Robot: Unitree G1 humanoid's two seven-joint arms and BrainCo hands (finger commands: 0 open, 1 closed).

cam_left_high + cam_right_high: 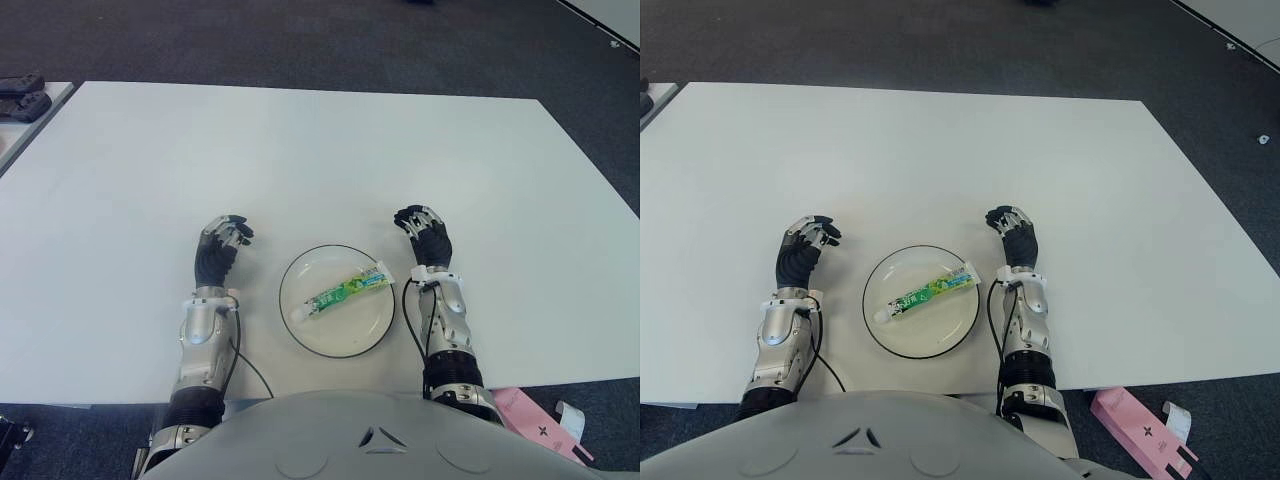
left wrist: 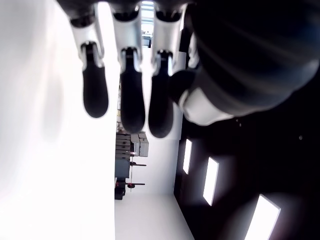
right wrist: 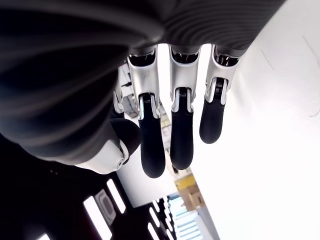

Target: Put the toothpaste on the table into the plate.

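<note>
Fingers [image 3: 151, 150] of the right hand [image 1: 424, 232] hang loosely extended and hold nothing, as its wrist view shows; the left hand [image 1: 222, 244] has its fingers [image 2: 132, 105] in the same relaxed, empty state. Both hands show above the white table [image 1: 300, 150], one on each side of the plate [image 1: 337, 340]: the left hand near its left rim, the right hand just beside its right rim. Neither hand touches the tabletop. A toothpaste [image 1: 347, 290] tube, green and white, lies inside the plate, slanting from the near left up toward the far right, with its flat end close to the rim by the right hand. On the floor past the table's near right corner lies a pink box [image 1: 1140, 430].
</note>
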